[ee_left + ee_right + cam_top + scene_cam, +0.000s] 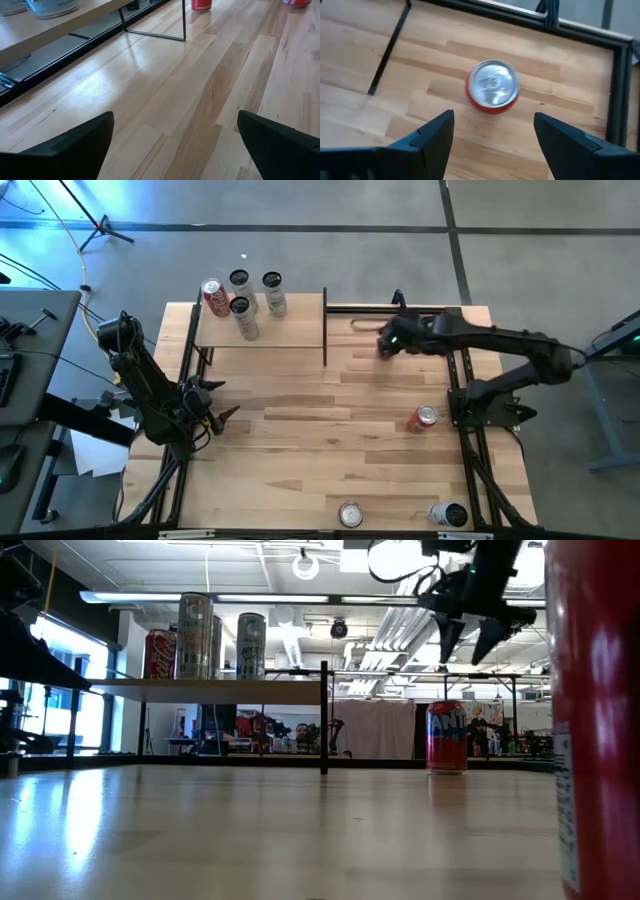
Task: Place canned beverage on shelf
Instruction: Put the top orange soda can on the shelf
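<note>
A red canned beverage (492,92) stands upright on the plank table, to the right of the shelf; its silver top faces my right wrist camera. My right gripper (495,135) hangs open in the air above it (475,630), fingers pointing down at a slant, touching nothing. The low view shows that can (446,737) standing on its base under the gripper. The shelf (262,330), a pale board on thin black posts at the far left, carries one red can (213,297) and three silver cans (256,298). My left gripper (215,412) waits open near the table's left edge.
Another red can (422,418) is near the table's right edge. Two more cans (350,513) (448,514) sit at the near edge; one looms at the right of the low view (600,720). Black frame rails (460,370) run along the table's sides. Bare planks (320,420) lie mid-table.
</note>
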You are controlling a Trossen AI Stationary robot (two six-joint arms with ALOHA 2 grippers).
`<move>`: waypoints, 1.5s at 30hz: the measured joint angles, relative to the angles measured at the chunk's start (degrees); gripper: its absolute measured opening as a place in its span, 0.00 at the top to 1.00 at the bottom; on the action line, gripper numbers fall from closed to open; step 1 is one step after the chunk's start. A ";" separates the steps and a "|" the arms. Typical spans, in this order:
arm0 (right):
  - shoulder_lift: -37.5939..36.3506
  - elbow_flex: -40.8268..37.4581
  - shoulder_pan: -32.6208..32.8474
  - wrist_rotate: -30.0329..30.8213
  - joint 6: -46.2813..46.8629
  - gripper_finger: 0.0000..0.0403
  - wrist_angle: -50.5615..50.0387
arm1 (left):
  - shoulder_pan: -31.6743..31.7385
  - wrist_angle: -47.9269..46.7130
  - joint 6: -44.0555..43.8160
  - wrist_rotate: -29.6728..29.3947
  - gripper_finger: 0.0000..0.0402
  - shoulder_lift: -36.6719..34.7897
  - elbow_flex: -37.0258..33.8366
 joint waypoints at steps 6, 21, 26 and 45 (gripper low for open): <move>-1.62 -1.63 -9.69 -6.56 -7.28 0.35 1.10 | 0.00 0.00 0.03 -0.01 0.00 0.00 0.00; 4.24 -1.63 -17.15 -18.12 -14.07 0.27 9.21 | 0.00 0.00 0.00 -0.01 0.00 0.01 0.00; 6.58 -1.63 -19.10 -20.69 -14.55 0.27 9.21 | 0.01 0.00 0.00 -0.01 0.00 0.01 0.01; 15.01 2.55 -20.84 -24.97 -15.69 0.27 7.30 | 0.02 0.00 0.01 -0.01 0.00 0.01 0.01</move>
